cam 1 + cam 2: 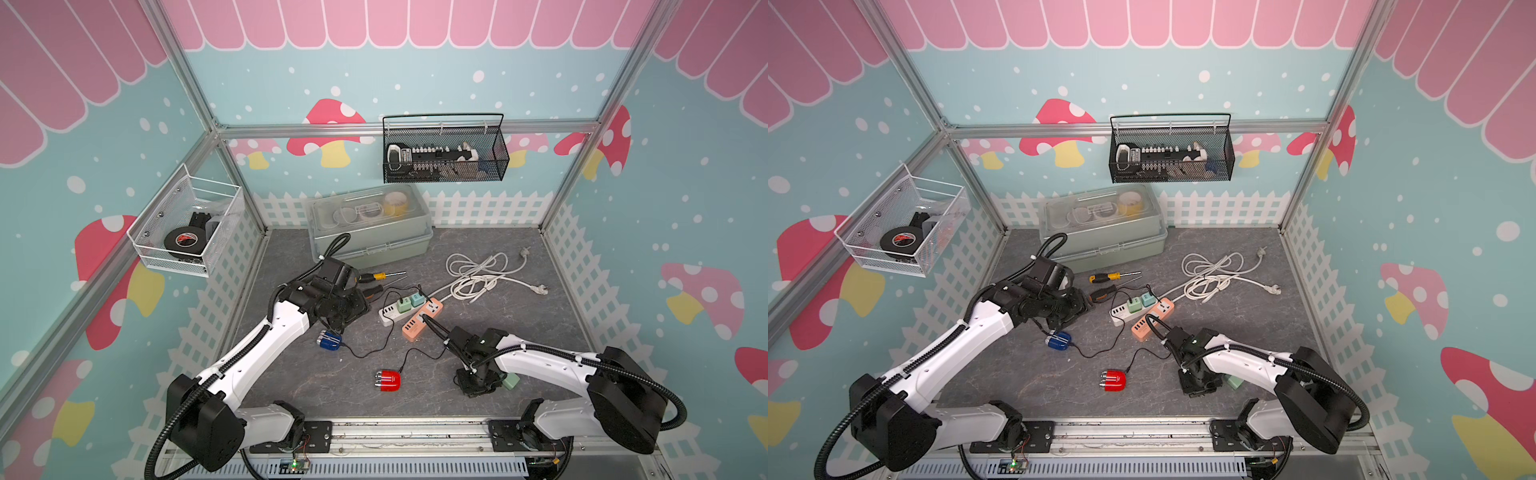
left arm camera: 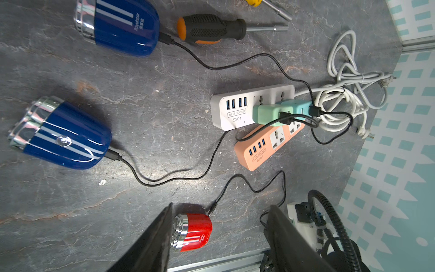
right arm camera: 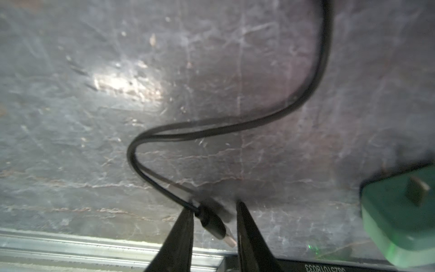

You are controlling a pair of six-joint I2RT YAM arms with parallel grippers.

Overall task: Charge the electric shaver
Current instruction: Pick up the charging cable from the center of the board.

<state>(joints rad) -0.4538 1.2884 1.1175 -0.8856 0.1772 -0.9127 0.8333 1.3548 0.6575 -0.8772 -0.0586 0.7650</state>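
Note:
A red shaver [image 1: 387,381] [image 2: 193,232] lies near the table's front, and its black cable [image 3: 235,127] runs to my right gripper [image 3: 213,206]. That gripper points down at the table with narrow open jaws. The cable's USB plug [image 3: 214,223] lies slantwise between them, against one finger. A loose green adapter [image 1: 511,380] [image 3: 400,219] lies beside it. My left gripper [image 2: 221,226] hangs open and empty above a blue shaver [image 1: 329,341] [image 2: 63,136]. A second blue shaver [image 2: 122,26] shows in the left wrist view. Both are cabled to adapters on the white power strip [image 2: 235,108].
An orange power strip [image 1: 419,322] lies against the white one [image 1: 388,315]. Two screwdrivers [image 1: 382,275] and a coiled white cord [image 1: 478,274] lie behind them. A grey-green toolbox [image 1: 370,224] stands at the back. Wire baskets [image 1: 444,149] [image 1: 187,228] hang on the walls.

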